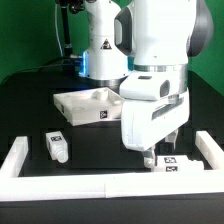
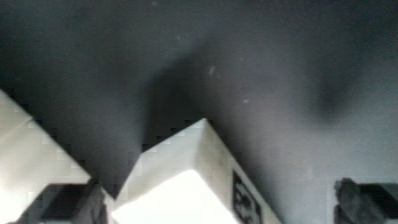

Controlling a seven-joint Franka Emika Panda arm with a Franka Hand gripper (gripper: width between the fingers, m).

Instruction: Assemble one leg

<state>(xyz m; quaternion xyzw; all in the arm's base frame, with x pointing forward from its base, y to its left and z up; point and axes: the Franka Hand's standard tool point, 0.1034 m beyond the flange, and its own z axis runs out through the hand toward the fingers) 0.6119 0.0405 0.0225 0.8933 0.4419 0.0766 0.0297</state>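
A black desk (image 1: pixel 30 118) is fenced along its front and both sides by a raised white rim (image 1: pixel 90 186). Toward the back, on the exterior view's left, a large square white panel with black-and-white tags (image 1: pixel 88 103) lies flat on the desk. A stubby white plastic leg (image 1: pixel 57 147) with a square tag on top sits alone at the front on the exterior view's left, just inside the rim, well apart from the arm and touching nothing but the desk. The bulky white robot arm (image 1: pixel 155 60) reaches down on the exterior view's right, and its tool (image 1: pixel 152 157) is low, just above the desk, close to the front rim. Just beside it, toward the exterior view's right, lies one small white tagged peg (image 1: pixel 173 161) of the same kind. The wrist view is blurred: the tool's two dark fingers (image 2: pixel 63 205) stand far apart at opposite edges, so the tool is spread and pinches nothing. In the gap between them lies a white tagged piece (image 2: pixel 192 170), with bare dark desk between it and one finger; whether it touches the other cannot be told. Another white surface (image 2: pixel 25 150) shows at the edge.
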